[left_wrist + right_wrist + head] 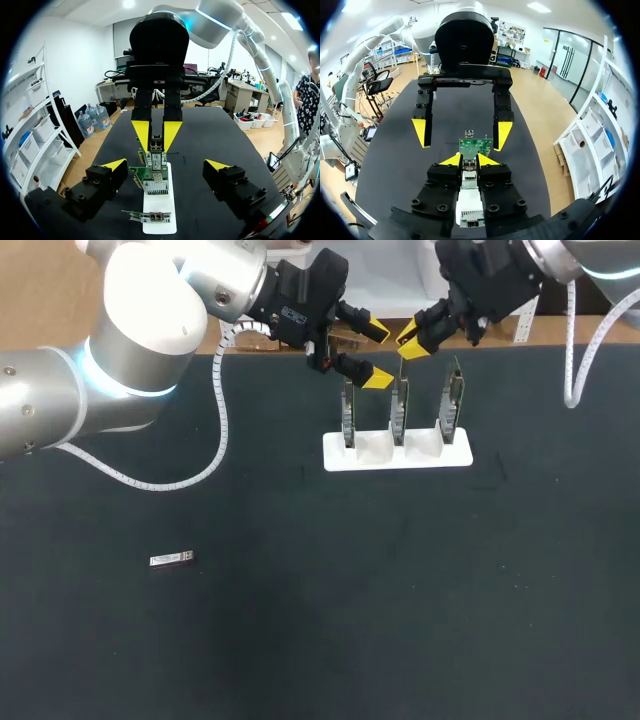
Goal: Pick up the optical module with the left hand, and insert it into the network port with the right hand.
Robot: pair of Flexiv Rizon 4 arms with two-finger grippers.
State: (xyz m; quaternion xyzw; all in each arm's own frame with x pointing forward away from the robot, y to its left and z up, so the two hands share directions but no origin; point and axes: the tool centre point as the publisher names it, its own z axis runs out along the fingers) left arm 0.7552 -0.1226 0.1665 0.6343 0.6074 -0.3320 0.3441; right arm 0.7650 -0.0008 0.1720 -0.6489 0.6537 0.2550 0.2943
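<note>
A white stand [397,452] at the table's far middle carries three upright network cards. My right gripper [408,343] hangs over the middle card [399,410], shut on a small silver optical module [468,164] that sits at the top of the green card [476,147]. From the left wrist, the module [156,144] shows between the right gripper's yellow fingers [142,133], at the card's port cage [155,161]. My left gripper [376,353] is wide open and holds nothing, just left of the right gripper and above the stand. Another optical module [172,559] lies flat on the table's left.
The black table [400,620] carries only the stand and the loose module. The left card [347,415] and the right card [452,405] flank the middle one closely. A white cable [222,430] trails from my left arm over the table's far left.
</note>
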